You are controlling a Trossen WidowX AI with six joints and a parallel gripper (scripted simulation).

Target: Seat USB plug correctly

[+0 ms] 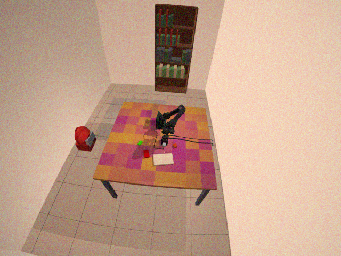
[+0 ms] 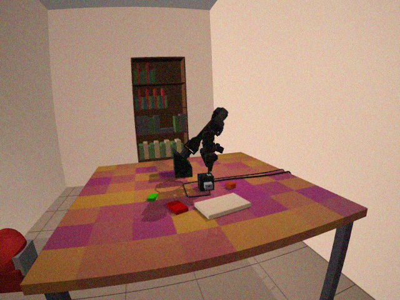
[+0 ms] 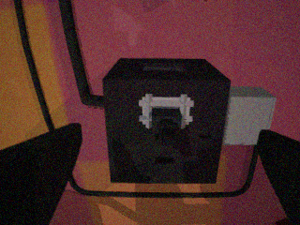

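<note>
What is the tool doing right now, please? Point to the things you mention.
Tool (image 2: 209, 172) (image 3: 171, 135): open wide, holding nothing, above the black cube-shaped power block (image 2: 202, 182) (image 3: 131, 155).
</note>
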